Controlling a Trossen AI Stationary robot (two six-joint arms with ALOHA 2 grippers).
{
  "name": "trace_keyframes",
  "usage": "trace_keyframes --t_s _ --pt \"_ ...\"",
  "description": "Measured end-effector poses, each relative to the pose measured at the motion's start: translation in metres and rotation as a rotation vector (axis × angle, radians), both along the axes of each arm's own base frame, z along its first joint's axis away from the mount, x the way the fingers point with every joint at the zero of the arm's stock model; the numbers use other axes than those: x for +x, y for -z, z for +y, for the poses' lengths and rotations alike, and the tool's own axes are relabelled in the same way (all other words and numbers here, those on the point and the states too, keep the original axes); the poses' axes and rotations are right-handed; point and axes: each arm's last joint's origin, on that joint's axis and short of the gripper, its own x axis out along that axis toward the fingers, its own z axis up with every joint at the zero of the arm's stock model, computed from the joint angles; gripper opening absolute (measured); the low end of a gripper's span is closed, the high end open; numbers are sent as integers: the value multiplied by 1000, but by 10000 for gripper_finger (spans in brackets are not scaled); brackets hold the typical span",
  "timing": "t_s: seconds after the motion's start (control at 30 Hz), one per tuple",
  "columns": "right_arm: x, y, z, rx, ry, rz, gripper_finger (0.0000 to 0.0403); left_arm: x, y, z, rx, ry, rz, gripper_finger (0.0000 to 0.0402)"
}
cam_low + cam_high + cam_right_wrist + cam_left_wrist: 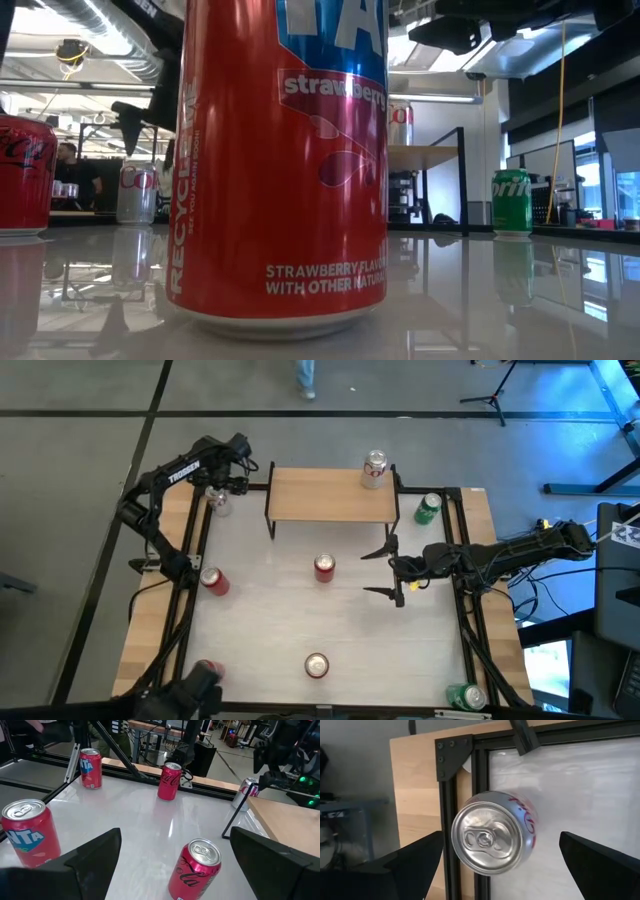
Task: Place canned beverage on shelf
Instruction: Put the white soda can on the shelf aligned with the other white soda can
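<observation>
Left gripper (pixel 497 865) wide open above silver can (pixel 493 832), empty, right gripper (pixel 393 571) open, empty, high view shows shelf (pixel 330 495)

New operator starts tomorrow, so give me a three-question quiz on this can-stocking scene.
1. True or false: the shelf is empty.
2. The left gripper hovers over which can? A silver can; B green can; C red can.
3. Fill in: both grippers' jaws are ____.

Key: 1 false, a silver-and-red can stands on it. 2 A. 3 open; the right gripper holds nothing.
</observation>
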Motion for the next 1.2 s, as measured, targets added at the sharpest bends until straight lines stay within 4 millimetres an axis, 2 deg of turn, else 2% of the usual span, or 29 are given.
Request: trace_keyframes --t_s 0.3,0.57,0.83,1.2 --pt "0 0 0 0 0 0 372 0 3 2 8 -18 25 389" --pt "0 0 1 5 -25 1 372 0 15 -1 -22 -16 5 389" --pt "0 0 1 9 -44 -1 372 1 15 -2 -25 -7 2 389" --pt "0 0 1 9 -44 -2 372 1 32 -5 -138 73 -124 389"
